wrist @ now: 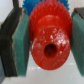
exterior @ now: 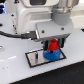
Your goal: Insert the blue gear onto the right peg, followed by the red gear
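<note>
In the exterior view the red gear (exterior: 52,46) hangs between the fingers of my gripper (exterior: 52,45), right above the blue gear (exterior: 50,54). That blue gear lies flat at the right end of the black-rimmed pale plate (exterior: 35,59). The wrist view shows the red gear (wrist: 49,41) close up with its centre hole facing the camera, clamped between two teal pads (wrist: 21,45). Blue gear teeth (wrist: 31,6) peek out behind it. The right peg is hidden under the gears.
A black cable (exterior: 15,35) runs in from the exterior view's left to the grey gripper housing. The plate sits on a white table (exterior: 15,70); a dark peg stands on its left part.
</note>
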You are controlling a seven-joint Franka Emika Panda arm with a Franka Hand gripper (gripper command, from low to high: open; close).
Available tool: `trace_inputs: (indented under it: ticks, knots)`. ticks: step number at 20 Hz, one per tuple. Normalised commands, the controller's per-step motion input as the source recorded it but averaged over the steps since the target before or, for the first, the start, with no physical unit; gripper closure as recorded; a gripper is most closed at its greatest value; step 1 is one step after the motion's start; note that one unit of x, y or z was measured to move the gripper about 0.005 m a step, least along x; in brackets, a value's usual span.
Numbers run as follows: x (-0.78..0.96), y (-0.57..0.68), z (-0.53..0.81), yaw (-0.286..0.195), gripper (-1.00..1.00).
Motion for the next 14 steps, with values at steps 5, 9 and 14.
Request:
trace_inputs:
  ticks: [5,9,14]
  knots:
    - [0.18,-0.01,-0.22,0.0,1.0]
    - [0.36,0.04,0.37,0.0,1.0]
    - [0.45,0.03,0.38,0.0,1.0]
